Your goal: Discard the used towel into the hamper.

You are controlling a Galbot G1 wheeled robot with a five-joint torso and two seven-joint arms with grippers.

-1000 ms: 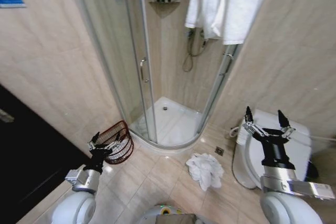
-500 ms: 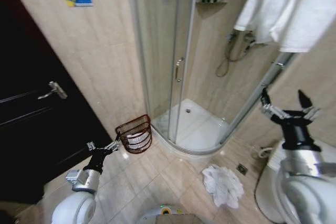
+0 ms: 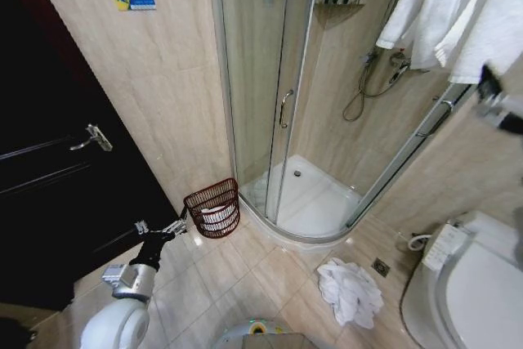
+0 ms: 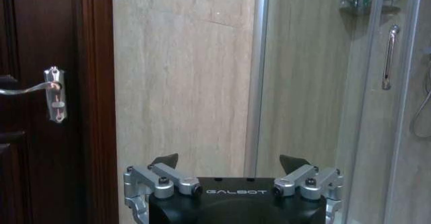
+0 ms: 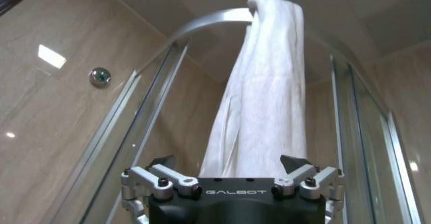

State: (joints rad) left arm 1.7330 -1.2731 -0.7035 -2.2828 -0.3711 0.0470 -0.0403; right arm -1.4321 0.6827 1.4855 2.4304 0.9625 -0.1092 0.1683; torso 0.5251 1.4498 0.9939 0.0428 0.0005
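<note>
So the used towel [image 3: 350, 290] is a white crumpled heap on the beige floor tiles, just beside the toilet [image 3: 470, 284] and near the curved step of the shower tray [image 3: 315, 202]. It looks like plain terry cloth, bunched into soft folds with no flat edge showing. My guess is it's light and totally limp, so it will sag and trail from wherever it's pinched. Best bet is probably a raised fold near the top middle of the pile, so most of the cloth lifts together instead of one corner dragging. Not slippery, not fragile, just floppy.

The hamper [image 3: 212, 208] is a small round reddish-brown open-weave basket standing upright against the wall at the corner of the glass shower enclosure [image 3: 261, 79], well apart from the towel. There's something white already in it.

The left gripper [image 3: 163, 232] is held level at about door-handle height, well above the hamper, jaws spread and holding nothing; its wrist camera looks at the dark door [image 4: 40, 103] with its lever handle [image 4: 40, 90]. The right gripper [image 5: 229, 166] is raised high toward the white towels [image 5: 266, 82] draped over the shower rail, fingers also wide apart and empty.
</note>
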